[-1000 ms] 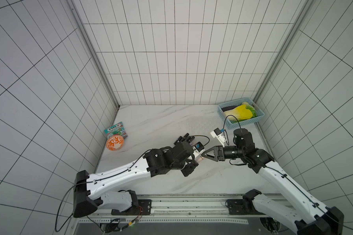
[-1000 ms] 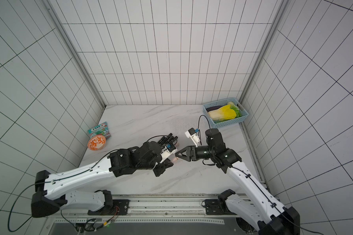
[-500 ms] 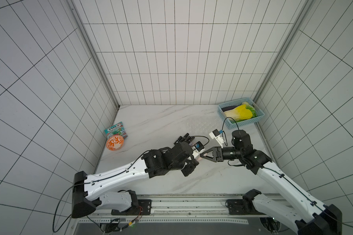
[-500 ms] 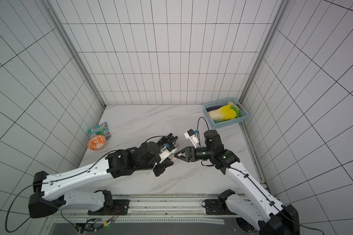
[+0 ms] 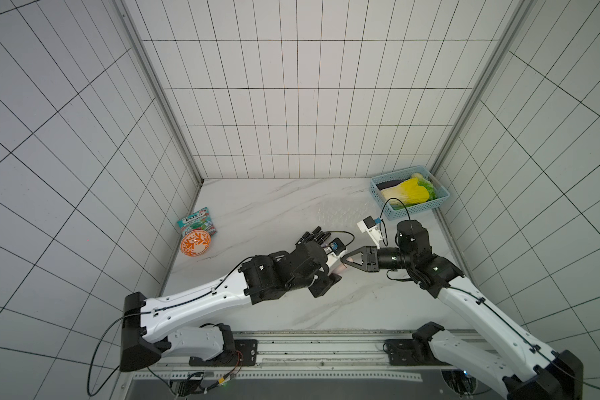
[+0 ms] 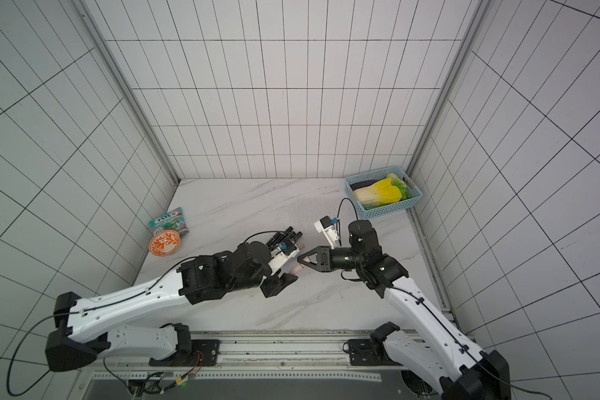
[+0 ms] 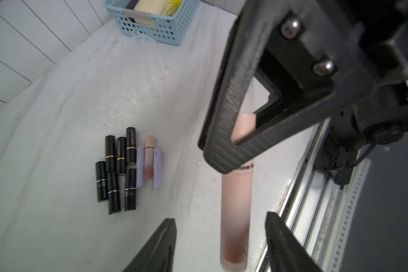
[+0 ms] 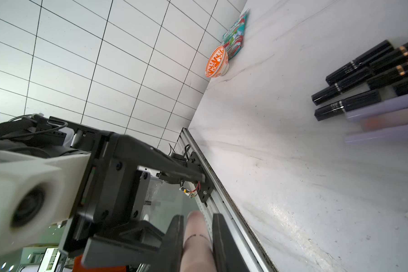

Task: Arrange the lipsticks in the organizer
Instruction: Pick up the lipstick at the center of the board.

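R claw (image 8: 197, 226) clamps the pink gloss tube (image 7: 236, 212) mid-air over the table (image 5: 257, 207) centre, L claw (image 7: 219, 221) spread wide either side w/o touching it — other lipsticks (image 7: 127, 169) lie bunched just beyond, clear organizer (image 7: 113, 119) farther right, toward the blue basket (image 7: 151, 30) in the far-right corner.

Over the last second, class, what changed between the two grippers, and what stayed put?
The left gripper opened and let go of the pink tube; the right gripper closed on it. The lipstick pile, basket and bowl stayed put.
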Action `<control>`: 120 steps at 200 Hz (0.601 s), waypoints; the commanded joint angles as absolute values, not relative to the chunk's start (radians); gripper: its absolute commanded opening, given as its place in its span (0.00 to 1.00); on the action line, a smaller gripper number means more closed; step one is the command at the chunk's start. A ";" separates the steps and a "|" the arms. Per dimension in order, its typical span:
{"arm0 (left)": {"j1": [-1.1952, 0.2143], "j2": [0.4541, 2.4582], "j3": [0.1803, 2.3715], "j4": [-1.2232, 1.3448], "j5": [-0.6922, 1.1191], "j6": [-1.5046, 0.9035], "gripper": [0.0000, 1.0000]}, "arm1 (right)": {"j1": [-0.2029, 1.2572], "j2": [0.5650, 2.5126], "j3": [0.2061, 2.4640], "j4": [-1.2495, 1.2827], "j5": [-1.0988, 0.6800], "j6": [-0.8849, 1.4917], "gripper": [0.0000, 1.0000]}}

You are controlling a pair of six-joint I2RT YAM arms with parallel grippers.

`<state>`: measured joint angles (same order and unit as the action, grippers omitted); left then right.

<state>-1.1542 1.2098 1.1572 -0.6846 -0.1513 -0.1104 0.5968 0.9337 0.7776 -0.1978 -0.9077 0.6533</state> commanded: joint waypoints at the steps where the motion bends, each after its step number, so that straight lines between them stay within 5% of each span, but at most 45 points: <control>1: -1.157 1.144 1.150 -0.539 -0.280 -0.136 0.88 | 0.604 0.879 0.872 -0.179 -0.803 0.681 0.10; 47: -1.156 0.948 0.988 -0.047 -0.236 -0.236 0.97 | 0.604 0.792 0.979 -0.010 -0.557 0.817 0.10; 71: -1.148 0.868 0.870 0.271 -0.130 -0.310 0.95 | 0.606 0.760 0.964 0.207 -0.514 0.951 0.10; 120: -1.048 0.901 0.844 0.483 0.080 -0.535 0.87 | 0.651 0.753 0.948 0.411 -0.556 1.082 0.10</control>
<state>-1.0760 0.8822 0.8722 0.2756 -0.0483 -0.3946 0.6174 0.7567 0.9424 0.2577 -0.5594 0.9894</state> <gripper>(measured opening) 0.895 0.205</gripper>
